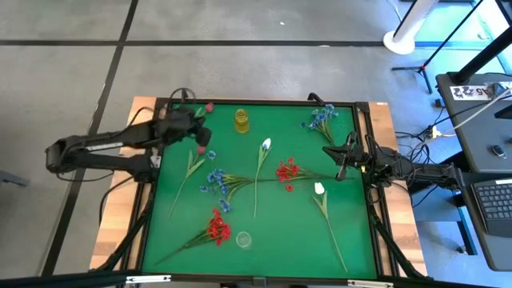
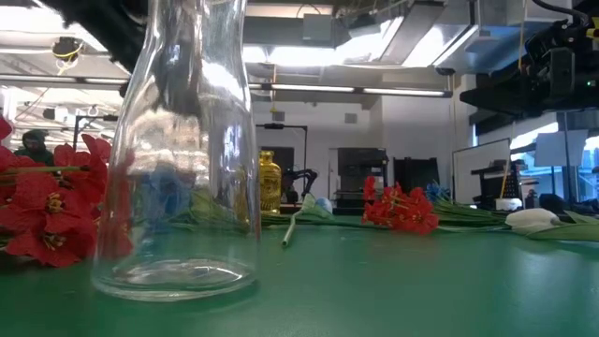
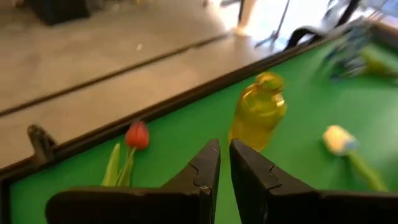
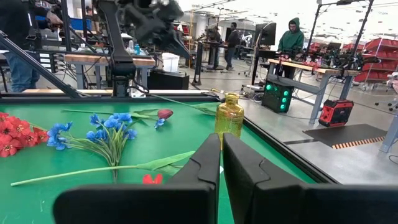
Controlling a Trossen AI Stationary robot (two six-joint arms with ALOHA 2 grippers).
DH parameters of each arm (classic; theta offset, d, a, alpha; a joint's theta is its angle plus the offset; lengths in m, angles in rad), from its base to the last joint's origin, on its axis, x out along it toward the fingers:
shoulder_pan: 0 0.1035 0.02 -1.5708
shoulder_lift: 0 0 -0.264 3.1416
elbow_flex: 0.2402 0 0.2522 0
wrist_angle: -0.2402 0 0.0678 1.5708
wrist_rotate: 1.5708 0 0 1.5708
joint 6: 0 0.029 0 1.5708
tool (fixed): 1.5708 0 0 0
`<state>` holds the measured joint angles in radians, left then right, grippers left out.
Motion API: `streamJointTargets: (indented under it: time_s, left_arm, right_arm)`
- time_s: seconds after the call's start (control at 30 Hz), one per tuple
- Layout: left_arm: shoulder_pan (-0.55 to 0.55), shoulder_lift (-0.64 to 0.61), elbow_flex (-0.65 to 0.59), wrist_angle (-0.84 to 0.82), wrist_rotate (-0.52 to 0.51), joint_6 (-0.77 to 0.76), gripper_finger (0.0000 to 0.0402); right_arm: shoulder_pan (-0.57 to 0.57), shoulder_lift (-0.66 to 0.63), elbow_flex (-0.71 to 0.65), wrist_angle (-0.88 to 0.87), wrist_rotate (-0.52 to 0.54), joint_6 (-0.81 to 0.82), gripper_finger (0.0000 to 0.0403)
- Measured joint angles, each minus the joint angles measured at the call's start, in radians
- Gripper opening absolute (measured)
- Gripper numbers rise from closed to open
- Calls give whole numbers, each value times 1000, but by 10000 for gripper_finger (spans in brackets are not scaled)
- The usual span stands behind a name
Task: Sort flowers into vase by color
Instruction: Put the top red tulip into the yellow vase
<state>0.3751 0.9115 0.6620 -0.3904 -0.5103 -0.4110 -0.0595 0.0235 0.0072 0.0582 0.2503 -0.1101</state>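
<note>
Flowers lie flat on the green table (image 1: 352, 240): two dark pink tulips (image 1: 210, 106) (image 1: 200, 150) at the far left, white tulips (image 1: 266, 145) (image 1: 320, 190), red clusters (image 1: 288, 172) (image 1: 218, 228) and blue sprays (image 1: 322, 120) (image 1: 214, 182). A yellow vase (image 1: 242, 122) stands at the far middle and a clear glass vase (image 1: 242, 238) near the front. My left gripper (image 3: 224, 155) is shut and empty above the far left, between the two pink tulips; one bud (image 3: 137, 135) shows beside it. My right gripper (image 4: 221, 146) is shut and empty at the right edge.
A raised dark frame (image 1: 264, 102) runs around the table. The clear vase (image 2: 178, 140) fills the low view's left. People stand at benches in the room behind (image 4: 292, 37). Bare green lies at the front right.
</note>
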Motion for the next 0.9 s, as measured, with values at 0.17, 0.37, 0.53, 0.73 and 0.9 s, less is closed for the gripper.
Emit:
streamJointTargets:
  time_s: [0.17, 0.37, 0.53, 0.73, 0.9]
  left_arm:
    - [152, 139, 54, -3, 159, 90, 34]
    - [267, 254, 126, -65, 149, 183, 54]
    - [335, 323, 194, -147, 151, 220, 110]
    - [452, 415, 238, -261, 326, 165, 176]
    - [569, 529, 239, -331, 433, 197, 198]
  right_arm:
    - [0, 0, 0, 0, 0, 0, 19]
    - [0, 0, 0, 0, 0, 0, 19]
    - [0, 0, 0, 0, 0, 0, 19]
    - [0, 0, 0, 0, 0, 0, 19]
    - [0, 0, 0, 0, 0, 0, 19]
